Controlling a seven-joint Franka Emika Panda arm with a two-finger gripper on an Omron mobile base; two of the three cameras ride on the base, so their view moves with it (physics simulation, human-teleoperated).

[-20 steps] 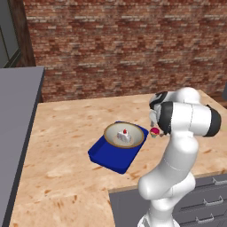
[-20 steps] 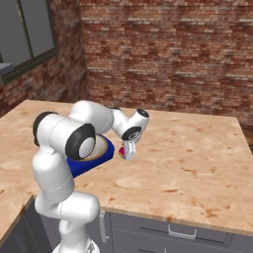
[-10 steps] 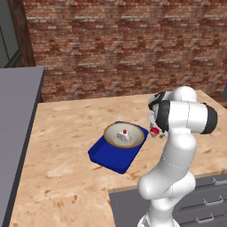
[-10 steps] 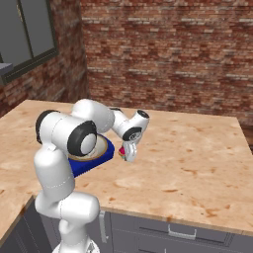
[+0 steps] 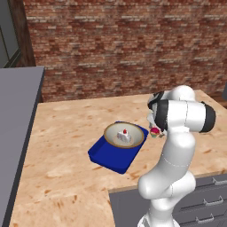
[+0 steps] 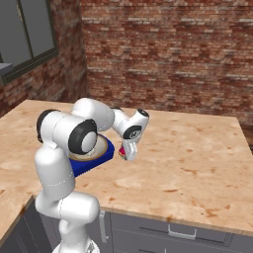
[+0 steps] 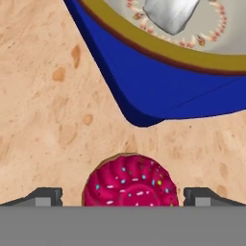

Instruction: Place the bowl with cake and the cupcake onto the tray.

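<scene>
The cupcake [image 7: 131, 180] sits between the spread gripper [image 7: 123, 196] fingertips.

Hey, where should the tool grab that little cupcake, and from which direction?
Take the cupcake by its round sides, coming straight down from above. It stands upright on the counter just off the tray corner, and the open tool already straddles it.
</scene>
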